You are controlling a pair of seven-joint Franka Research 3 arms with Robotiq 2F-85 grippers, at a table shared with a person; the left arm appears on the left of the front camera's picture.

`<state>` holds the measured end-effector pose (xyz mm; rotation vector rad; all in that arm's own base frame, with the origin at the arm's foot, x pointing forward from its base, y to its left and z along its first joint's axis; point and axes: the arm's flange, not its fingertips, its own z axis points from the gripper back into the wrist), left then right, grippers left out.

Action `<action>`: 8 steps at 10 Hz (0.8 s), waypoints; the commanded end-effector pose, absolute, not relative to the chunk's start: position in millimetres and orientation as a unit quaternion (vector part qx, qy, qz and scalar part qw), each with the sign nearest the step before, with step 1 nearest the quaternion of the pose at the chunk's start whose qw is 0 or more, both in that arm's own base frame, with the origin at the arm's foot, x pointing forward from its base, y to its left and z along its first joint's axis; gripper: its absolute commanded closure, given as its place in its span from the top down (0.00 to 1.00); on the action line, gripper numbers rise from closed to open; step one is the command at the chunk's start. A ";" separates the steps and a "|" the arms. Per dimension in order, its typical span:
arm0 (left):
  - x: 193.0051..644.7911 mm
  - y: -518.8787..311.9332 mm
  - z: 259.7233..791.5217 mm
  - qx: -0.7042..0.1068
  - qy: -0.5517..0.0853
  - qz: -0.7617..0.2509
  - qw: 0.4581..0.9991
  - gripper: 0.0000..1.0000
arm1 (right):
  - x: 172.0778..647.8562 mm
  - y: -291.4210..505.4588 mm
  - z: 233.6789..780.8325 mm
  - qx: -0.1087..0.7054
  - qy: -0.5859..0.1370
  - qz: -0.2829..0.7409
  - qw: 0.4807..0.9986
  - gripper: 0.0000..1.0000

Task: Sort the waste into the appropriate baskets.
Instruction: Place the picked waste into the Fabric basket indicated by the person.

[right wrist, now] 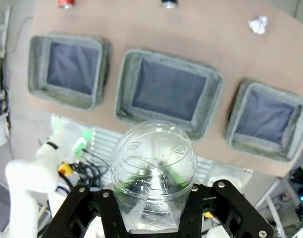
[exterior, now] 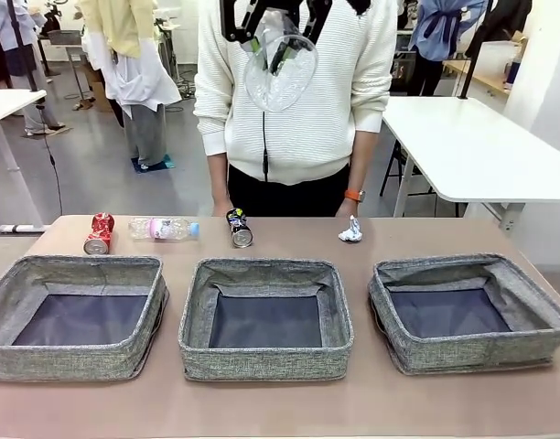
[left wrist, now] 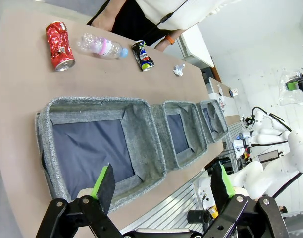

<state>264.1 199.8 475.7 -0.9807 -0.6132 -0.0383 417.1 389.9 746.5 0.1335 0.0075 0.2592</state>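
Observation:
My right gripper (exterior: 273, 44) hangs high over the table's middle, shut on the crumpled clear plastic (exterior: 285, 78), which bulges between its fingers in the right wrist view (right wrist: 154, 158). Three grey baskets stand in a row: left (exterior: 70, 361), middle (exterior: 262, 361), right (exterior: 481, 352). Behind them, along the far edge, lie a crushed red can (exterior: 99, 233), a clear bottle (exterior: 164, 228), a dark printed can (exterior: 239, 228) and a white paper wad (exterior: 350, 230). My left gripper (left wrist: 162, 173) is open with nothing between its fingers, held up short of the left basket (left wrist: 146, 134).
A person in a white sweater (exterior: 307, 101) stands at the far edge, hands resting near the dark can and the paper wad. All three baskets have bare dark bottoms. A white table (exterior: 481, 146) stands at the back right.

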 end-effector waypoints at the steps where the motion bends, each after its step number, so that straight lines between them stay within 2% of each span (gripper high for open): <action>1: 265.0 199.5 477.2 -0.468 -0.301 -0.025 0.830 1.00 | 414.1 389.0 749.7 0.067 0.005 0.134 0.989 0.16; 8: 265.0 199.5 477.2 -0.468 -0.301 -0.025 0.830 1.00 | 414.1 389.0 749.7 0.067 0.005 0.134 0.989 0.16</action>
